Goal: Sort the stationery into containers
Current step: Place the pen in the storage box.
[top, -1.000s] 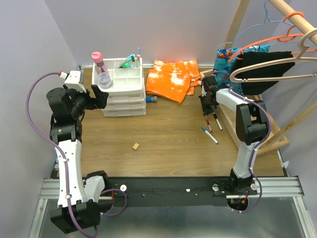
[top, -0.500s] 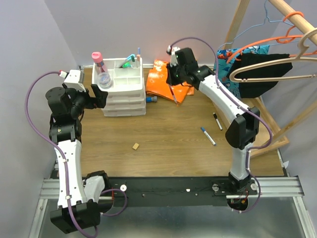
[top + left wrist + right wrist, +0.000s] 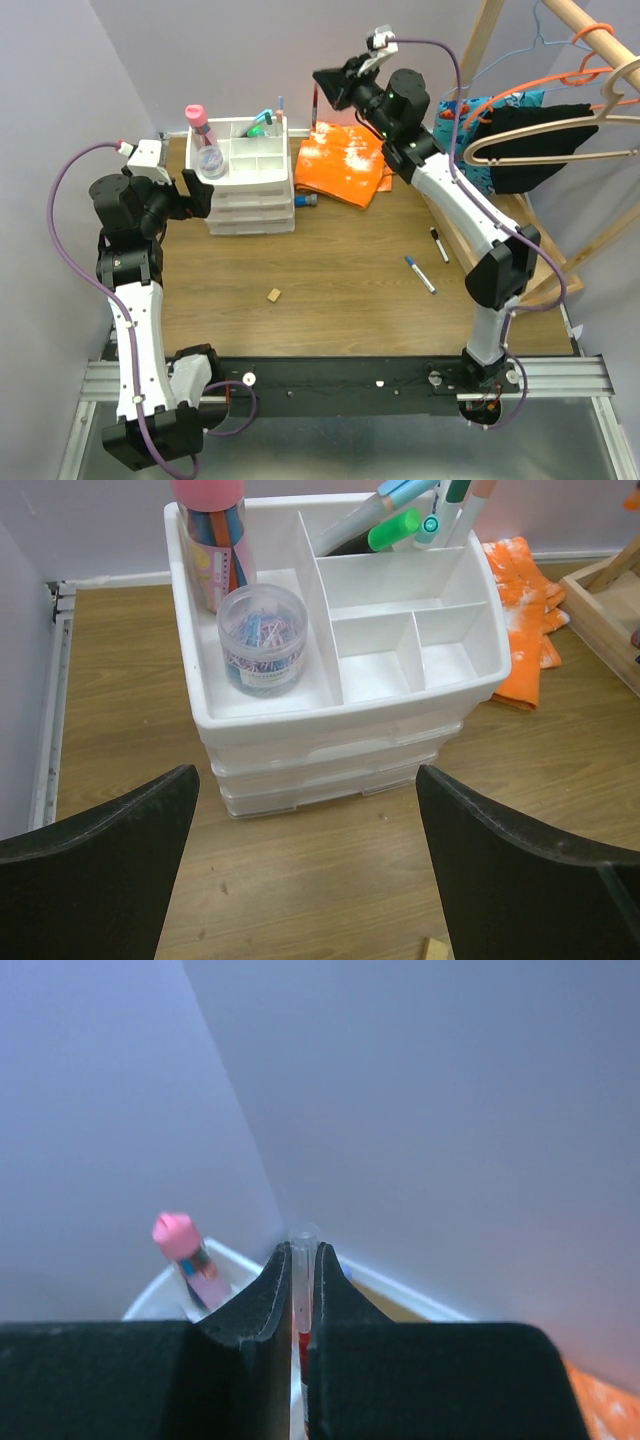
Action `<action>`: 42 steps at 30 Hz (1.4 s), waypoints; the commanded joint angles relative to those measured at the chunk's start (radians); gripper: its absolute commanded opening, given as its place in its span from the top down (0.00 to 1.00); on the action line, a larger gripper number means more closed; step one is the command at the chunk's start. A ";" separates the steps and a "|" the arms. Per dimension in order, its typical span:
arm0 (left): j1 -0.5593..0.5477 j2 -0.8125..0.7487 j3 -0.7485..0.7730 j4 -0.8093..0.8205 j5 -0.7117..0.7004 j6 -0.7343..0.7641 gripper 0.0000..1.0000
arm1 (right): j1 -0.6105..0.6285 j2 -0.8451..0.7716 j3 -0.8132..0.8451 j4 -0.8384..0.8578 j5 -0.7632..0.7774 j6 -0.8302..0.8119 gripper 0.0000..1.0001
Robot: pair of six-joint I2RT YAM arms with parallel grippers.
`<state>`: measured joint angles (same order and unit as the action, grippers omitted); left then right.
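Observation:
My right gripper point(image 3: 322, 92) is shut on a slim red pen with a whitish tip point(image 3: 316, 112). It holds the pen upright in the air by the back wall, just right of the white three-drawer unit point(image 3: 250, 195). In the right wrist view the pen point(image 3: 303, 1260) sits between the closed fingers point(image 3: 265, 1290). The pink-capped bottle point(image 3: 205, 145) stands in the top tray's left compartment. Pens point(image 3: 420, 505) and the green-capped marker point(image 3: 395, 530) stand in the back compartment. My left gripper point(image 3: 200, 195) is open and empty, left of the unit point(image 3: 350, 740). Two pens point(image 3: 438, 243) point(image 3: 422, 273) and the blue-capped tube point(image 3: 306, 201) lie on the table.
An orange cloth point(image 3: 345, 160) lies right of the unit. A clear jar of paper clips point(image 3: 263, 640) sits in the top tray. A small wooden block point(image 3: 273, 295) lies mid-table. A wooden tray point(image 3: 458, 238) and a clothes rack with hangers point(image 3: 560, 130) stand at the right.
My right arm lifted a red pen from beside the wooden tray and swung it left and up, over the orange cloth, to the back wall by the unit. The left arm stayed still.

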<state>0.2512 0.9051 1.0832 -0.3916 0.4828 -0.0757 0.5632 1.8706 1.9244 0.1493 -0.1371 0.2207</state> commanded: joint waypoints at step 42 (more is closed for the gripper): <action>0.066 0.009 -0.023 0.002 -0.001 0.005 0.01 | 0.099 0.328 0.120 0.268 0.031 0.019 0.79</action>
<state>0.3107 0.9260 1.0668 -0.3985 0.4778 -0.0559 0.6525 2.2627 2.0800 0.4355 -0.1204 0.2668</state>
